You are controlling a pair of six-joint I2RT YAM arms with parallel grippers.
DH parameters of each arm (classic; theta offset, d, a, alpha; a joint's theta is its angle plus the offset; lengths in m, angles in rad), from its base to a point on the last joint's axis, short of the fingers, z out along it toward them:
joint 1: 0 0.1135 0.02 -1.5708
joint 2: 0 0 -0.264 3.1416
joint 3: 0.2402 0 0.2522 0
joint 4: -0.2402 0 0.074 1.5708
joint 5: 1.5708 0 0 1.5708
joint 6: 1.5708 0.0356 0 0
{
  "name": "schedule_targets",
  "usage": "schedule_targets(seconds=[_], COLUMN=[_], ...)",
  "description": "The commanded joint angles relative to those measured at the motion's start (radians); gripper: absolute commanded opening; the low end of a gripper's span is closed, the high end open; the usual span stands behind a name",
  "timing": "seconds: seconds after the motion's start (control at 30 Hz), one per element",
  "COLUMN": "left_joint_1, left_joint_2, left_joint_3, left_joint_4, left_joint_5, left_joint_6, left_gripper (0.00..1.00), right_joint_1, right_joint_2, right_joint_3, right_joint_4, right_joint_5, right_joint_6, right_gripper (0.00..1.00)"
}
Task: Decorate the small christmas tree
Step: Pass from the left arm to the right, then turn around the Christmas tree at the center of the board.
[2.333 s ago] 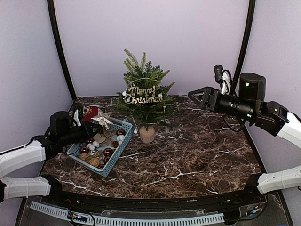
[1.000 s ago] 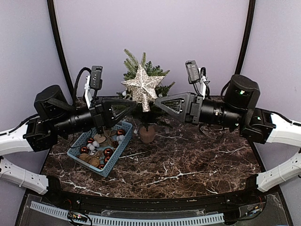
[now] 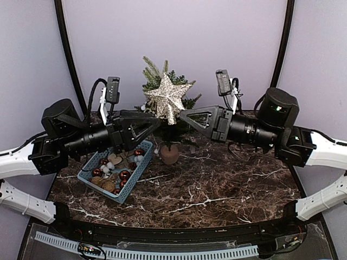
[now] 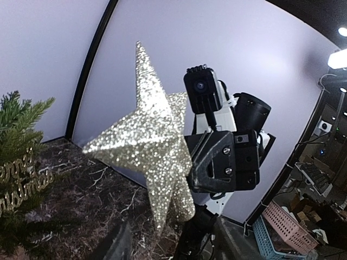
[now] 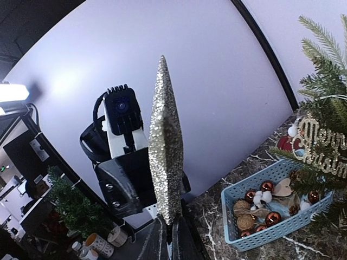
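Note:
A glittery silver star (image 3: 168,100) hangs in the air in front of the small christmas tree (image 3: 165,76), between the two arms. My right gripper (image 5: 169,233) is shut on the star's (image 5: 165,157) lower point, which I see edge-on. My left gripper (image 4: 157,246) stands open, its fingers (image 4: 116,244) spread on either side of the star's (image 4: 149,157) lower tip without touching it. In the top view the left gripper (image 3: 157,120) and right gripper (image 3: 181,115) face each other tip to tip. A gold "Merry Christmas" sign (image 5: 325,143) hangs on the tree (image 5: 325,108).
A blue basket (image 3: 140,162) with red baubles, twine balls and white pompoms sits left of the tree's wooden base (image 3: 169,154) on the dark marble table (image 3: 227,184). Black frame posts (image 3: 68,54) stand at the back corners.
The left arm lifted the star from the basket to the middle. Over the last second the right gripper shut on the star's lower point and the left jaws opened; the star shifted slightly right.

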Motion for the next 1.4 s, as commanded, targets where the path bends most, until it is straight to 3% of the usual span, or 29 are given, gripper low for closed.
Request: schedule_targets(seconds=[0.0, 0.13, 0.33, 0.57, 0.93, 1.2, 1.37], left_joint_1=[-0.004, -0.003, 0.002, 0.122, 0.206, 0.234, 0.241], left_joint_2=[-0.033, -0.015, -0.001, 0.050, 0.147, 0.191, 0.206], left_joint_3=[0.019, 0.070, 0.048, 0.032, 0.046, 0.053, 0.067], left_joint_4=[-0.097, -0.291, -0.440, -0.512, -0.482, -0.432, -0.410], left_joint_5=[-0.096, -0.211, -0.325, -0.239, -0.218, -0.181, -0.161], left_joint_6=[-0.014, -0.067, -0.228, -0.300, -0.259, -0.241, -0.227], left_gripper=[0.62, 0.65, 0.65, 0.61, 0.61, 0.45, 0.45], right_joint_1=[0.001, -0.053, -0.275, -0.444, -0.463, -0.463, -0.463], right_joint_2=[-0.053, -0.086, -0.139, -0.105, -0.110, -0.154, -0.168], right_joint_3=[0.045, 0.100, 0.061, 0.040, -0.017, -0.043, -0.057], right_joint_4=[-0.131, -0.309, -0.378, -0.380, -0.296, -0.312, -0.312], right_joint_5=[0.146, 0.238, 0.126, -0.034, -0.122, -0.108, -0.104], right_joint_6=[-0.080, -0.145, -0.154, -0.170, -0.132, -0.121, -0.117], right_gripper=[0.00, 0.00, 0.00, 0.00, 0.00, 0.00, 0.00])
